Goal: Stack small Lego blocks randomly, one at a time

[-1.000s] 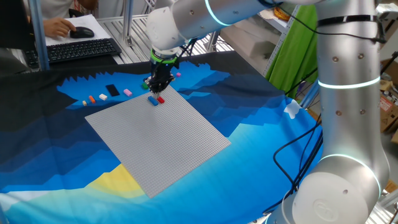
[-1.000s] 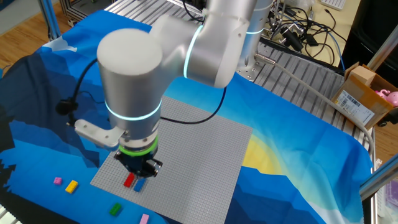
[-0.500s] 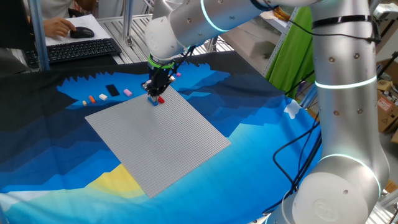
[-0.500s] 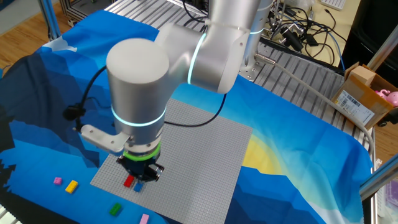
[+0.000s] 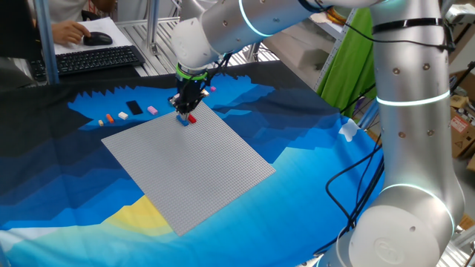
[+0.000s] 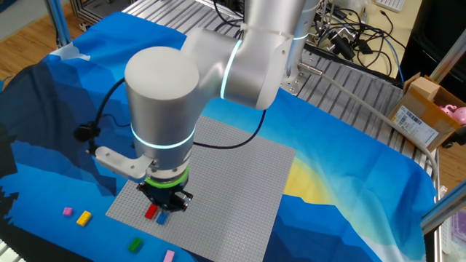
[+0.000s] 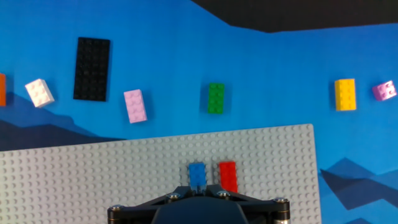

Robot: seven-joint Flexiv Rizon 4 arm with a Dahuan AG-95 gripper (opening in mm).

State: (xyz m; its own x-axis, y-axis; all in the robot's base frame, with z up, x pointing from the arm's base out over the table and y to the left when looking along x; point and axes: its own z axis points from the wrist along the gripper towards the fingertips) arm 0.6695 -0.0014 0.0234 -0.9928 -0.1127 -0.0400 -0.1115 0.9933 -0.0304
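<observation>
- Beyond the tool, off the grey baseplate, a black plate lies flat on the blue cloth of the table; the pink brick stands between it and the tool.
- The tool points straight down, jaws fully closed, tips at the blue brick on the baseplate; whether it grips the brick cannot be told.
- A red brick sits just right of the blue one.
- Loose beyond the baseplate: one white brick, one pink brick, one green brick, one yellow brick, one purple brick, plus an orange one at the left edge.
</observation>
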